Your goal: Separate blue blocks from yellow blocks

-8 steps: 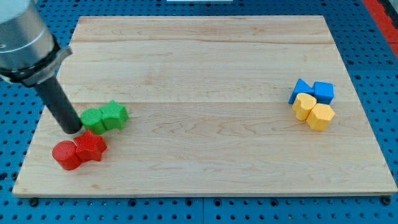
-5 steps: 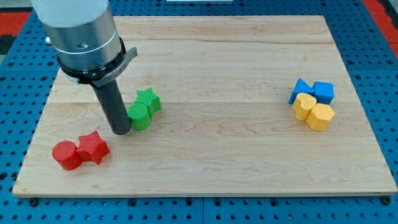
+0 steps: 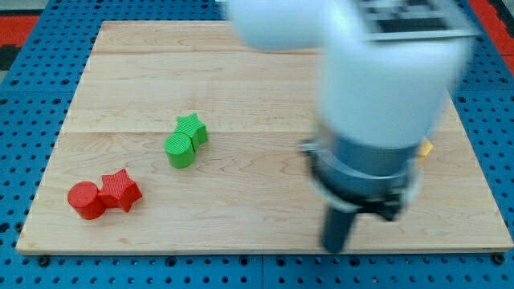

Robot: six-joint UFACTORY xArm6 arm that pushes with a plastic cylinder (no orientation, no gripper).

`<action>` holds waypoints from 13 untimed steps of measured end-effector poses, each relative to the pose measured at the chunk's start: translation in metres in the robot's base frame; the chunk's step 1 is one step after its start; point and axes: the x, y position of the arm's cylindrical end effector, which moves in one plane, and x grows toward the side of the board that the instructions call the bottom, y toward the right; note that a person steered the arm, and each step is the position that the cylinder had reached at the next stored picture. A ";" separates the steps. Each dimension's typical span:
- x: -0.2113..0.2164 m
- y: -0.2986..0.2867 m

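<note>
The arm's body [image 3: 377,88], badly blurred, fills the upper right of the frame and covers the blue blocks (none show); of the yellow blocks only a corner [image 3: 427,148] shows. My tip [image 3: 335,247] is smeared too.

Light is bright and even, shadows are soft; the arm [image 3: 377,104] is strongly motion-blurred, while the table [image 3: 241,72] stays sharp.

Wooden board [image 3: 257,72] on a blue pegboard [image 3: 32,96], carrying small coloured blocks
At the view's left, a green cylinder [image 3: 178,150] touches a green star [image 3: 193,128]; nearer the bottom-left corner a red cylinder [image 3: 85,200] touches a red star [image 3: 120,189]. At the view's right only a sliver of 1 yellow block [image 3: 426,148] shows beside the blurred arm
</note>
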 end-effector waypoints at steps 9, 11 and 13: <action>-0.101 0.135; -0.129 0.131; -0.131 0.131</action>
